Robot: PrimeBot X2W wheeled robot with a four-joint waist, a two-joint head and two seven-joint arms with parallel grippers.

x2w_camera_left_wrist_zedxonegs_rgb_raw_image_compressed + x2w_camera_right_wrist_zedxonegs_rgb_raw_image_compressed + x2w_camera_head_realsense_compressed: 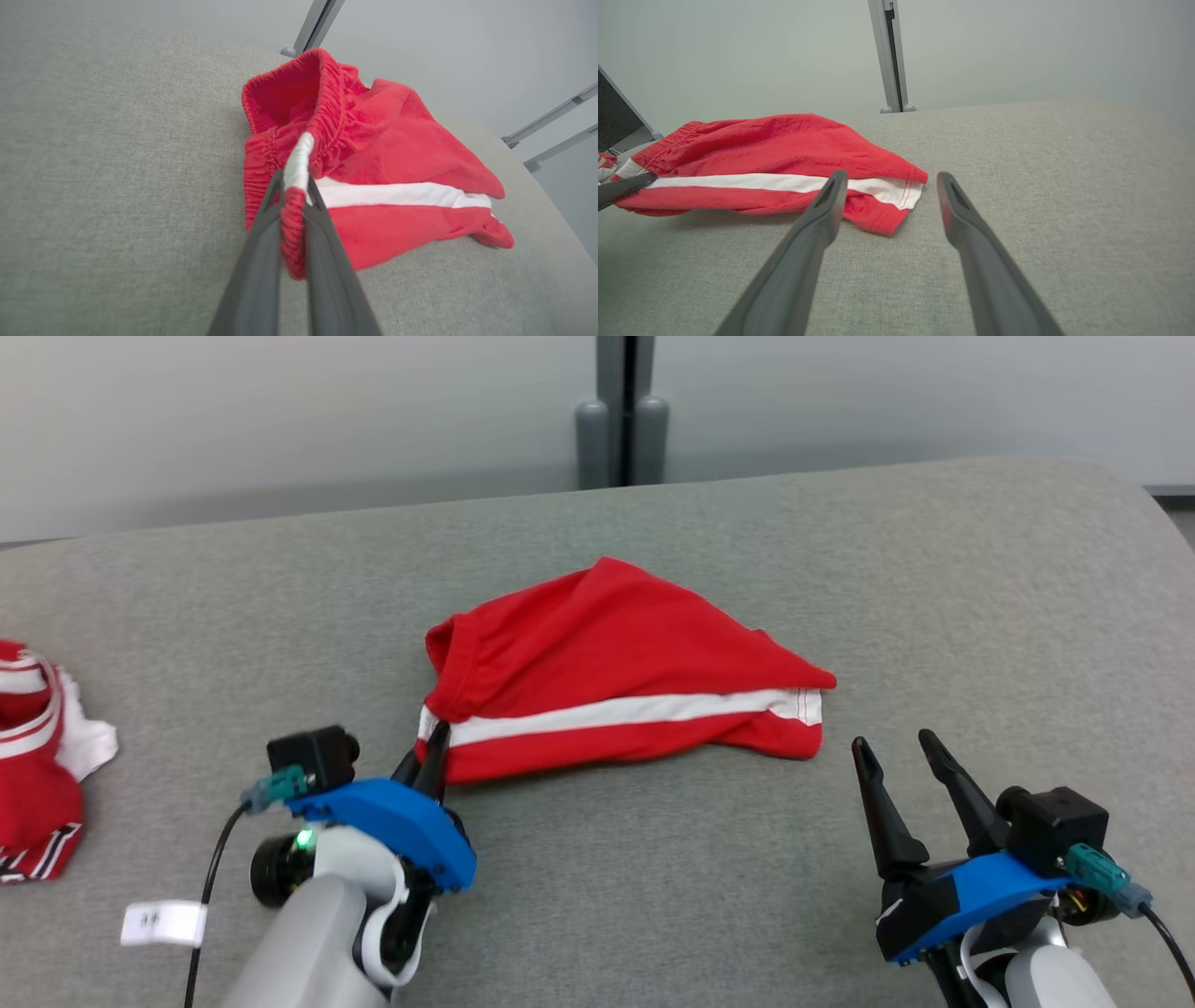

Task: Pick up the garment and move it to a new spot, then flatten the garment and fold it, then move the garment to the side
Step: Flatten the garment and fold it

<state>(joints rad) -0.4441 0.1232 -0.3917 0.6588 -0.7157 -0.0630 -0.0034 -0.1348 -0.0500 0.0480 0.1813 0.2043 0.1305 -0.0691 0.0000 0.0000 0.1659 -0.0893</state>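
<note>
Pinched nearly shut on the left gripper point(431, 747), with a fold of gathered elastic waistband point(299, 154) caught between the two long dark fingers point(261, 261), right where red meets white. Clamped at the near-left corner of the garment point(616, 653), that corner drawn up slightly off the surface. Spread wide on the right gripper point(893, 744), holding nothing, touching nothing, poised just near and right of the hem. Lying around the middle of the table point(840, 569): soft red knit shorts, bunched into a rough wedge, tallest at the far side, tapering to a point at the right. Crossed left to right by one white stripe point(635, 711), with double stitching at the right-hand hem. Ruffled and ribbed along the waistband, open like a pocket at the left. Underneath, a grey felt-like covering, finely flecked, rounded at the far-right corner. Heaped at the far left edge, well apart, a second garment point(33, 756) in red and white.
</note>
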